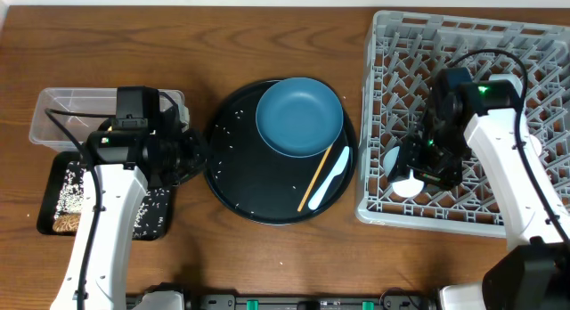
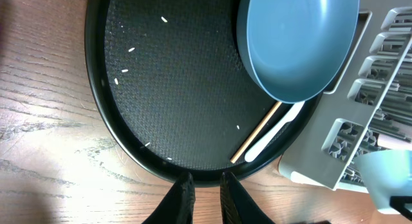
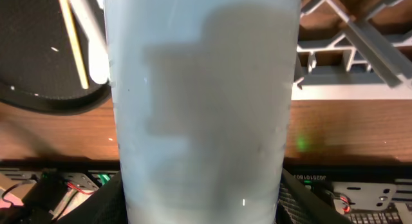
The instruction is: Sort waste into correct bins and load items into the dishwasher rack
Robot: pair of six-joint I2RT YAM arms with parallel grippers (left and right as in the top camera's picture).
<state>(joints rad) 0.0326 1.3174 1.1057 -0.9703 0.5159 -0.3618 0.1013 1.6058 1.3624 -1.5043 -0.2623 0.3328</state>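
A blue plate (image 1: 299, 116) (image 2: 296, 44) rests on the upper right of the large round black tray (image 1: 240, 185) (image 2: 103, 102). Below it lie a wooden chopstick (image 1: 316, 178) (image 2: 257, 132) and a white plastic spoon (image 1: 331, 178) (image 2: 273, 132). Loose rice grains (image 1: 233, 123) (image 2: 129, 50) dot the tray. My left gripper (image 1: 198, 152) (image 2: 205, 185) hovers at the tray's left rim, jaws nearly together and empty. My right gripper (image 1: 419, 172) (image 3: 201, 198) is shut on the light blue cup (image 1: 406, 185) (image 3: 203, 102) (image 2: 386, 172) over the front left of the grey dishwasher rack (image 1: 534, 43) (image 3: 360, 44).
A clear plastic tub (image 1: 62, 110) stands at the far left. In front of it is a shallow black tray (image 1: 52, 223) holding rice and brown scraps. Bare wooden table lies between the round tray and the front edge.
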